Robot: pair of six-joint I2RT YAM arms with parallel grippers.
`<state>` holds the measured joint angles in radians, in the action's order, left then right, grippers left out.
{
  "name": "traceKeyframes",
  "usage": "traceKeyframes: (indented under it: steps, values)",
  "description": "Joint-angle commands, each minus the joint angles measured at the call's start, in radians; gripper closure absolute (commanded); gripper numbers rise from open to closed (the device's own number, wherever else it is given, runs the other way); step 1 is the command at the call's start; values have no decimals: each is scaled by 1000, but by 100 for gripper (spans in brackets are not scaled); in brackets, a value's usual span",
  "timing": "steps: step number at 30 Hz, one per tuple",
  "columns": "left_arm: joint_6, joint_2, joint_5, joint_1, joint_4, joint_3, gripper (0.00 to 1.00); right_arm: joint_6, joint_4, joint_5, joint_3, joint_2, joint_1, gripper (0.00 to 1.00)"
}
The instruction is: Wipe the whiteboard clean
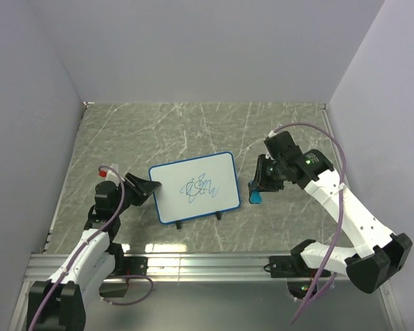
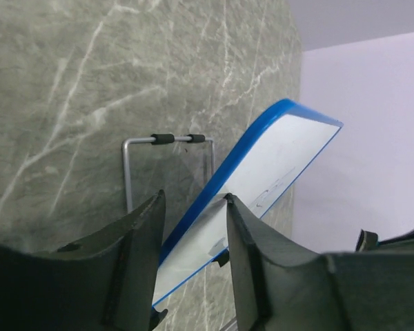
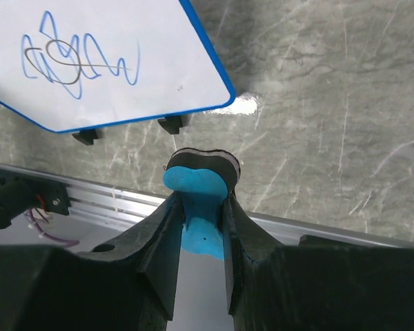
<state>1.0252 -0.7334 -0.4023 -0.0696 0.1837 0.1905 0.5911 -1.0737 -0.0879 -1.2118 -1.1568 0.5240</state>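
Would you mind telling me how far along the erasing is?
Done: the right gripper is shut on the eraser, beside the board. In hand: the left gripper straddles the board's left edge; grip unclear. Left: the scribble is untouched, so all wiping.

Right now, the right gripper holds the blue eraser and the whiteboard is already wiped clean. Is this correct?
Not fully. The right gripper does hold the blue eraser, but the whiteboard is not clean: a blue scribble is on it, as the right wrist view shows.
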Motion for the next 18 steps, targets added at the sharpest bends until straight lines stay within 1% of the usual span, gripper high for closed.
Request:
traceKeyframes:
  steps: [1,4,7,9,16,17,18]
  values:
    - [41,-27,-56,-24,174,-31,55,-23,-14,1,-48,-18,7,100]
    - [58,-24,-41,-59,201,-59,59,-31,12,-32,-81,-53,8,100]
    - [59,-5,-15,-91,182,-66,60,-34,70,-97,-106,-83,28,100]
    - [53,9,-6,-102,168,-72,62,-31,125,-113,-114,-96,51,100]
    - [23,87,23,-121,80,-106,69,10,233,-98,-150,-239,223,100]
    - [16,95,31,-121,60,-111,74,16,257,-87,-160,-257,275,100]
    - [13,103,31,-121,53,-112,79,25,267,-82,-169,-277,295,100]
